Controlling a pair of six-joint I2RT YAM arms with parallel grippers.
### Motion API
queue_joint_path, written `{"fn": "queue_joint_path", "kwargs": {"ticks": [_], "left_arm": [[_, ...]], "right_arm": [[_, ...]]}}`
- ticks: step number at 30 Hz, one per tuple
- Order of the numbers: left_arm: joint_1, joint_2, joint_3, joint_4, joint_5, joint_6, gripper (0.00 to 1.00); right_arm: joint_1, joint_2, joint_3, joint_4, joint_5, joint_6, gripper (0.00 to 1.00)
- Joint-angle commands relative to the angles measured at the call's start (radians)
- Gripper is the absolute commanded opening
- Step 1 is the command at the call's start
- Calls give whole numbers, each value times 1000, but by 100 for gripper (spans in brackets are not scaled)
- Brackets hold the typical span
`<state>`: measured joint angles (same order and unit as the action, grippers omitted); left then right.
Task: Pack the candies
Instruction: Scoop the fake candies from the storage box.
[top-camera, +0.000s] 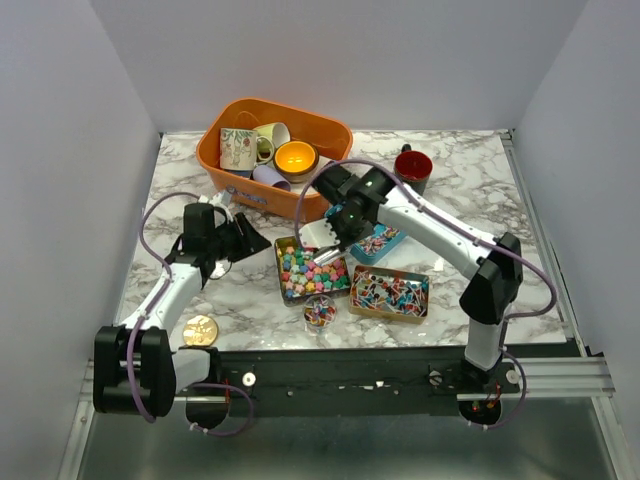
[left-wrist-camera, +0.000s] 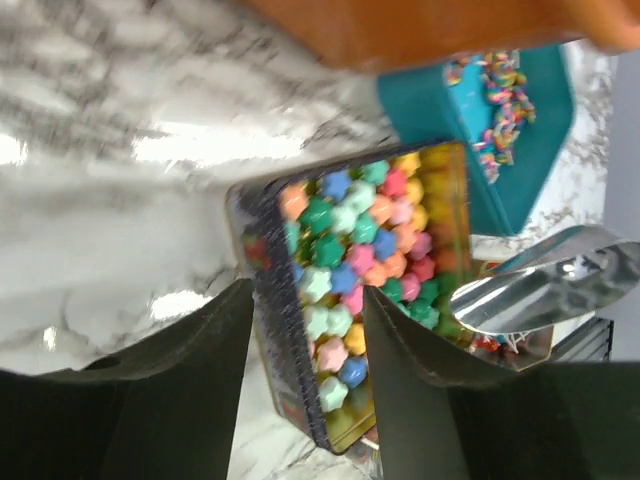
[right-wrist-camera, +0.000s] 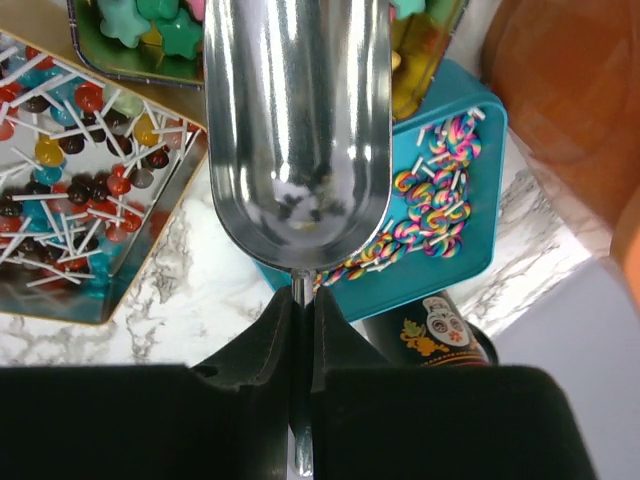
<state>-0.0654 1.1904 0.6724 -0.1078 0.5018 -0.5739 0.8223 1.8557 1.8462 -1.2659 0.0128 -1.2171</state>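
An open tin of pastel star candies (top-camera: 312, 270) lies mid-table and also shows in the left wrist view (left-wrist-camera: 360, 250). A teal tin with rainbow lollipops (top-camera: 378, 242) (right-wrist-camera: 440, 200) and a tin of red and brown lollipops (top-camera: 390, 293) (right-wrist-camera: 70, 160) lie to its right. A small round cup of confetti candies (top-camera: 320, 312) stands in front. My right gripper (top-camera: 345, 215) (right-wrist-camera: 303, 300) is shut on the handle of a metal scoop (right-wrist-camera: 295, 130), whose bowl looks empty and hangs over the star tin's far right corner. My left gripper (top-camera: 250, 240) (left-wrist-camera: 305, 290) is open, with the star tin's left end between its fingers in its view.
An orange basket (top-camera: 215, 150) with several mugs stands at the back left. A dark red mug (top-camera: 412, 165) (right-wrist-camera: 430, 335) stands behind the teal tin. A gold coin-like disc (top-camera: 200, 330) lies near the front left edge.
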Motion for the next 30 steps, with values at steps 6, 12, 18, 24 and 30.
{"fn": "queue_joint_path", "kwargs": {"ticks": [6,12,18,24,30], "left_arm": [[-1,-90,-192,-72,-79,-122,24],[-13,-138,-312,-69,-68,-176,0],[-166,-183,-333,-61,-77,-185,0],[-272,-175,-347,-41,-66,-179,0],[-298,-135,-364,9,-43,-178,0]], "right_arm": [[112,85,24,17,367,-97,1],[136,109,-33,118,509,-182,1],[179,151,-68,175,596,-225,1],[207,154,-179,362,690,-369,1],[231,183,-185,376,707,-401,1]]}}
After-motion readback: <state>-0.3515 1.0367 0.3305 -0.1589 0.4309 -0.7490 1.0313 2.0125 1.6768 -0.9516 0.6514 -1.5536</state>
